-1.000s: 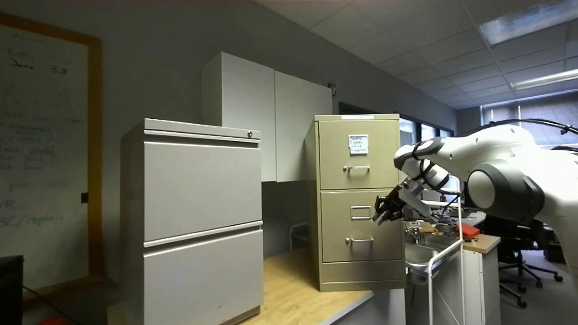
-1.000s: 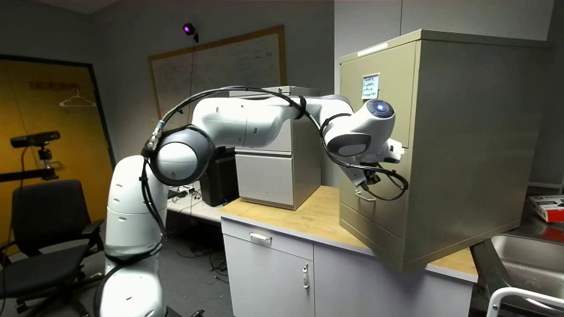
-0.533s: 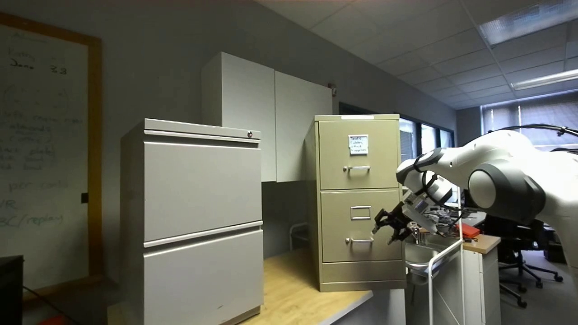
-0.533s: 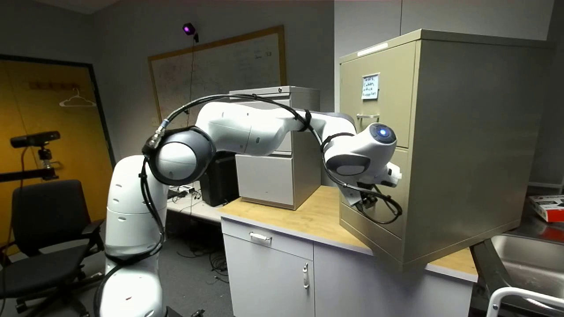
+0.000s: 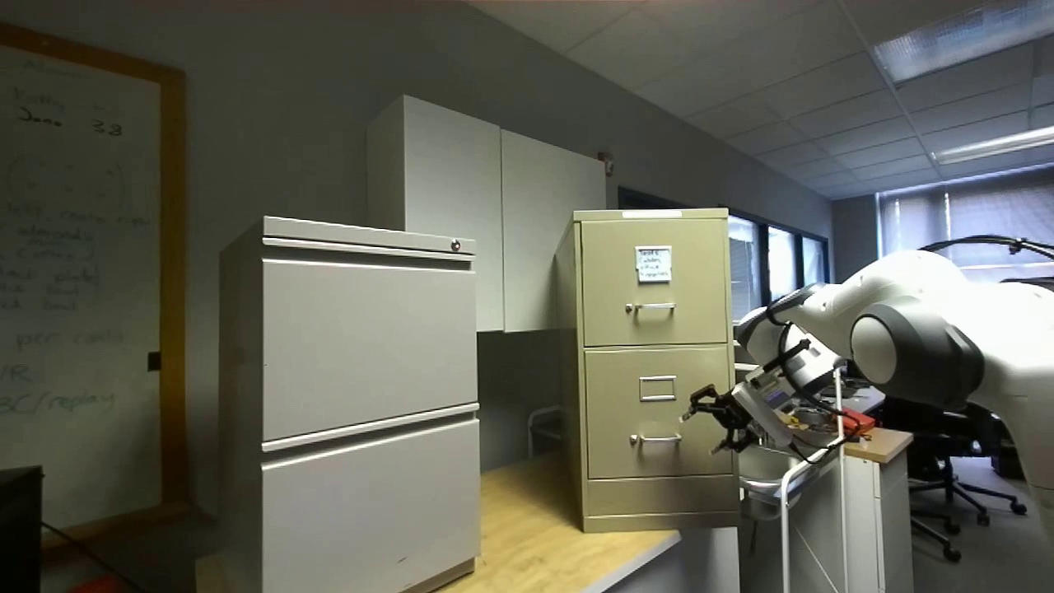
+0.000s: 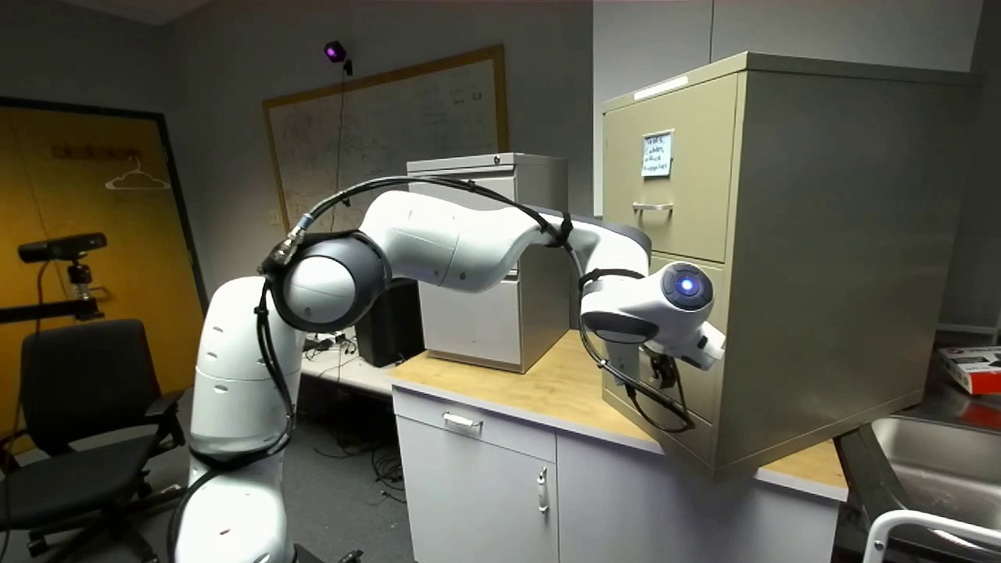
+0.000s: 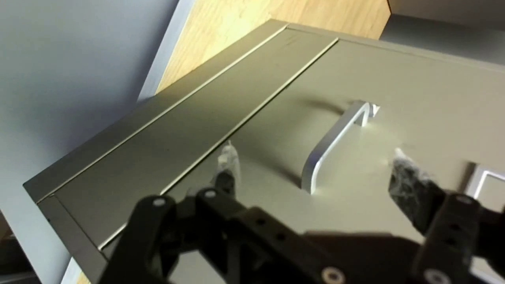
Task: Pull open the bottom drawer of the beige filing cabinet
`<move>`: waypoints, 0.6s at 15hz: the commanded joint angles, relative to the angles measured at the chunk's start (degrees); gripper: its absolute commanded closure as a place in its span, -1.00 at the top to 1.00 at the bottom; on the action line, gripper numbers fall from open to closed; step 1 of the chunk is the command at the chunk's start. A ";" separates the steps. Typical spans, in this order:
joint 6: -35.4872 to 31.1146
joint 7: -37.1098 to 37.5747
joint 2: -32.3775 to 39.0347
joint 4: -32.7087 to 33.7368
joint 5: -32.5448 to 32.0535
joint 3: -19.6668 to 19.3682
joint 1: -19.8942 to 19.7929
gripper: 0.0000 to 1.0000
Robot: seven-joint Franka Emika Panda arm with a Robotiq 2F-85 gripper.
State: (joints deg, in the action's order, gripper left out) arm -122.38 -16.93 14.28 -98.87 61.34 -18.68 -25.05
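The beige filing cabinet (image 5: 609,284) shows in both exterior views, a white paper on its upper front. Below, the bottom drawer (image 5: 609,412) sits flush with the cabinet's face. It carries a silver bar handle (image 7: 335,138) and a label holder (image 5: 657,389). In an exterior view my gripper (image 5: 699,435) hovers in front of the drawer, to the right of the handle. From the wrist, my open gripper (image 7: 313,149) has its fingertips spread to either side of the handle, nothing gripped. In an exterior view the arm hides most of the drawer front and the fingers.
A pale grey cabinet (image 5: 370,354) stands left of the beige one on the wooden counter (image 5: 535,519). White wall cupboards (image 5: 552,231) hang behind. Right of the beige cabinet are a white rail (image 5: 785,527) and a metal sink (image 6: 938,461).
The jaws have spread from nearly together to wide apart. My arm has come down, bringing the gripper from label-holder height to about the height of the handle. The drawer has stayed put.
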 commanded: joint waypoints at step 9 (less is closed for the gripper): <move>-3.60 9.97 7.81 7.64 -0.49 1.68 1.20 1.00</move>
State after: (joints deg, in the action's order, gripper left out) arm -125.84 -10.69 18.86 -95.11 62.40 -17.71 -23.97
